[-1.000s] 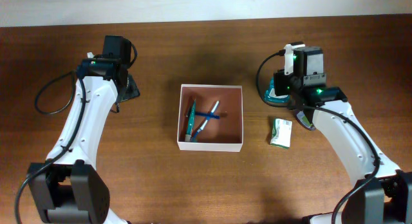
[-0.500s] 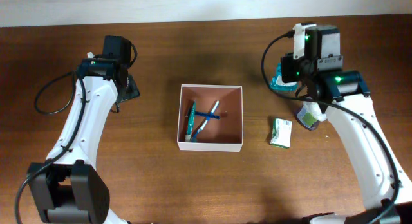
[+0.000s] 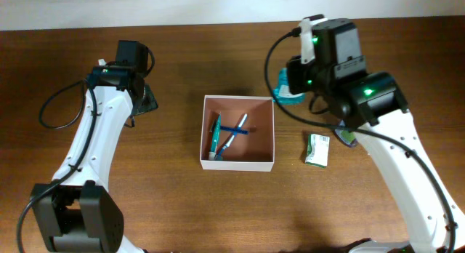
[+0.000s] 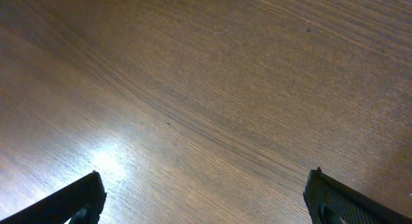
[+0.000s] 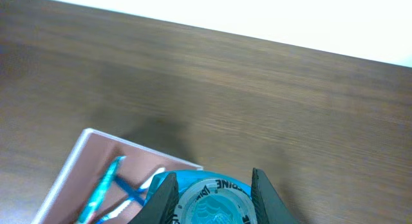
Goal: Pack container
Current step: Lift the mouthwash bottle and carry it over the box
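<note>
The container (image 3: 238, 165) is set mid-desk. A teal tub (image 5: 211, 199) is clamped in the right jaws by its far right corner and should be centred over its bare floor before release. Left jaws are parted.

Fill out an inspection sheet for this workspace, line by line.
Surface: brown wood-grain table.
Job's things: shallow square white box with pinkish-brown inside, open-topped, holding teal and blue stick-shaped items; round teal lidded tub held near the box's far right corner, not yet inside.
Clutter: small green-and-white packet lying right of the box; greenish item half hidden under the right arm.
Grippers: left gripper open over bare wood; right gripper shut on the tub.
Cables: black cable loop on the left arm and on the right arm.
Surroundings: pale wall strip beyond the far edge.
</note>
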Available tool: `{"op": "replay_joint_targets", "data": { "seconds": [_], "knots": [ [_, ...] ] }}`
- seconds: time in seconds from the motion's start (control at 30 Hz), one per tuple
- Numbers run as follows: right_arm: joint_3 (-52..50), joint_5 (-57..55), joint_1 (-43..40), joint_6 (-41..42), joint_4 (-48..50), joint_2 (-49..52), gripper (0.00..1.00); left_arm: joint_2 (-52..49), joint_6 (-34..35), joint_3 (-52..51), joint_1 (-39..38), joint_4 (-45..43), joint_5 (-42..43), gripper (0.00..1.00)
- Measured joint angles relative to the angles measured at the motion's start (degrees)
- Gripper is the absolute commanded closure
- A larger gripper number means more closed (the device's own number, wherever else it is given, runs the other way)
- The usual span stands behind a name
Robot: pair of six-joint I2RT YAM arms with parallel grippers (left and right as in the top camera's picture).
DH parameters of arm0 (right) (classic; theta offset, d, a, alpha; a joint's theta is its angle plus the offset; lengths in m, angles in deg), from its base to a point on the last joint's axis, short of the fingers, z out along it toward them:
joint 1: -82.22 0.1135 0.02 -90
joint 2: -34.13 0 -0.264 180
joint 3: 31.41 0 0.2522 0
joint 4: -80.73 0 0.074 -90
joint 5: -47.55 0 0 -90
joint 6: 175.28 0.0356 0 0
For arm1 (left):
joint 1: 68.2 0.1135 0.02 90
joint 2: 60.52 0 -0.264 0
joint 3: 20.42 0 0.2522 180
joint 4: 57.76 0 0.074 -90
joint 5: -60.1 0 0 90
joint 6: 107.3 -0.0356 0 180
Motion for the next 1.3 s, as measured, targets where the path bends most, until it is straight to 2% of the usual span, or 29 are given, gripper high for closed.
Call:
{"op": "replay_joint_targets", "data": {
  "seconds": [0.17, 0.37, 0.77, 1.3],
  "knots": [
    [0.04, -0.02, 5.16, 3.69, 0.07, 0.02, 0.81, 0.00, 0.02, 0.00, 0.00, 0.00, 0.00, 0.01],
    [0.09, -1.66, 7.65, 6.88, 1.11, 1.11, 0.81, 0.00, 0.00, 0.00, 0.00, 0.00, 0.00, 0.01],
    [0.15, -2.97, 9.11, 9.40, 3.98, 12.28, 0.81, 0.00, 0.02, 0.00, 0.00, 0.02, 0.00, 0.01],
    [0.15, -5.14, 9.11, 9.64, 5.60, 17.42, 0.81, 0.00, 0.00, 0.00, 0.00, 0.00, 0.00, 0.01]
  ]
}}
